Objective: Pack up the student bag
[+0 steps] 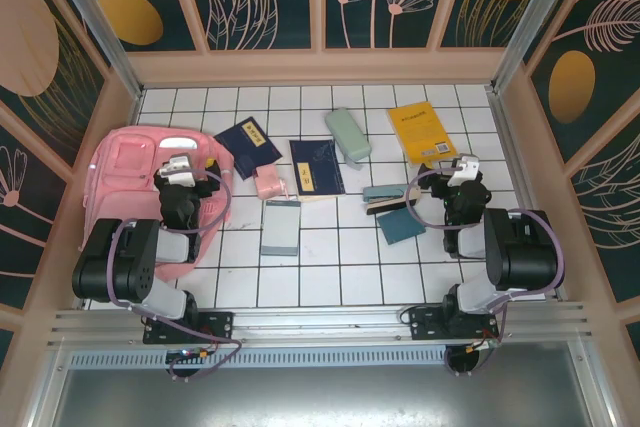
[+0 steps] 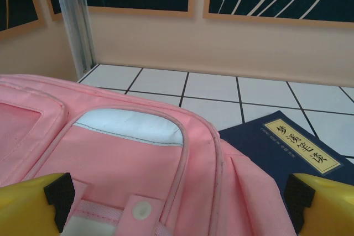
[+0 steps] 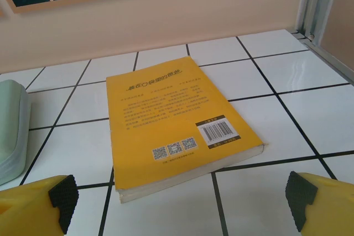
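Observation:
The student bag (image 1: 130,175) is a big pink backpack lying flat at the table's left side. My left gripper (image 1: 180,161) hovers over its right half, open. In the left wrist view the bag (image 2: 133,158) spreads under the open gripper (image 2: 180,200), with a pale reflective strip (image 2: 130,126) ahead and nothing between the yellow fingers (image 2: 30,205). My right gripper (image 1: 466,165) stands open at the right, just short of a yellow book (image 1: 421,131). In the right wrist view that book (image 3: 171,117) lies flat ahead of the empty gripper (image 3: 180,203).
Loose on the tiles are two navy books (image 1: 248,144) (image 1: 316,167), a mint green case (image 1: 347,133), a small pink pouch (image 1: 270,184), a grey notebook (image 1: 281,227) and teal items (image 1: 400,225). One navy book (image 2: 287,147) touches the bag's right edge. Walls close off the back and sides.

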